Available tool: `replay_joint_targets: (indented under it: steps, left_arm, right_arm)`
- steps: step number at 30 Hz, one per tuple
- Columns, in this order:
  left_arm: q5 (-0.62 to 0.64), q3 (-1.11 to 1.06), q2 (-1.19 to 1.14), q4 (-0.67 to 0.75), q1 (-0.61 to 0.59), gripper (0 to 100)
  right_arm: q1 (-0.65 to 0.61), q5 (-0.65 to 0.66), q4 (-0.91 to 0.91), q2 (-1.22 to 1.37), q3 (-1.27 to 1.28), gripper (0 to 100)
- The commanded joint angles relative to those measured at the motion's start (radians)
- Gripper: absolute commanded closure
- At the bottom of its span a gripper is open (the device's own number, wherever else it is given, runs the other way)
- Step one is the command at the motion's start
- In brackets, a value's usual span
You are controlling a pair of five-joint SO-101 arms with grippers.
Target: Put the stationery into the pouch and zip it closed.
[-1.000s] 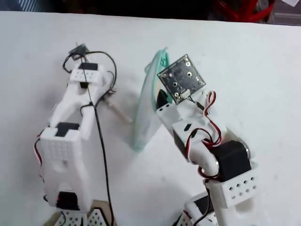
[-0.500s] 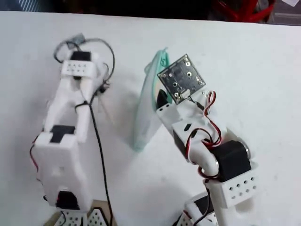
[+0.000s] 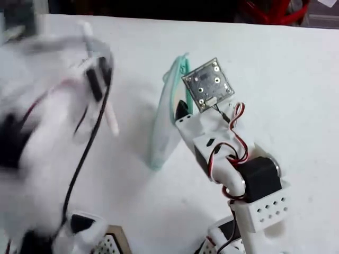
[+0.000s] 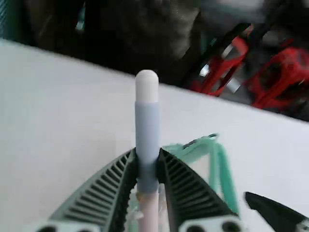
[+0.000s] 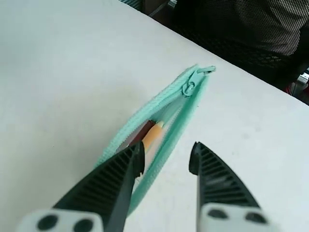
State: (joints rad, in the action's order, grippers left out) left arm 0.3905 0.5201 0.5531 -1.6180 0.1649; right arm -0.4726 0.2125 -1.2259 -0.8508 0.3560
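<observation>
Pouch (image 3: 168, 114), teal, stands on its long edge approx mid-table (image 3: 286, 69), zip open w/ a pencil (image 5: 152, 137) showing inside and the zip pull at the end toward the far edge. R gripper (image 5: 166, 153) sits at the pouch's right side w/ jaws spread, one finger touching the pouch's rim, the other clear of it. L gripper (image 4: 147, 166) is up over the table's left part, blurred in the high view, jaws pinching a pen (image 4: 146, 121) whose white-tipped end sticks out past the fingertips.
</observation>
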Motion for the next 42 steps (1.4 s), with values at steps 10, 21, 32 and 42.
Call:
replay_joint_targets:
  steps: [10,21,32,42]
  left_arm:
    - [-0.008,-0.862,0.59,0.809,0.143,98]
    - [-0.094,-1.47,0.799,1.513,0.174,98]
    - [-0.112,-1.318,0.452,1.623,0.285,98]
    - [-0.172,-1.28,0.355,1.619,0.302,98]
  right_arm:
    - [0.001,-0.333,0.048,0.002,0.028,84.3]
    - [0.001,-0.46,0.254,-0.004,0.204,84.3]
    - [0.008,-0.456,0.236,-0.005,0.206,84.4]
    - [0.054,-0.454,0.232,-0.005,0.207,84.4]
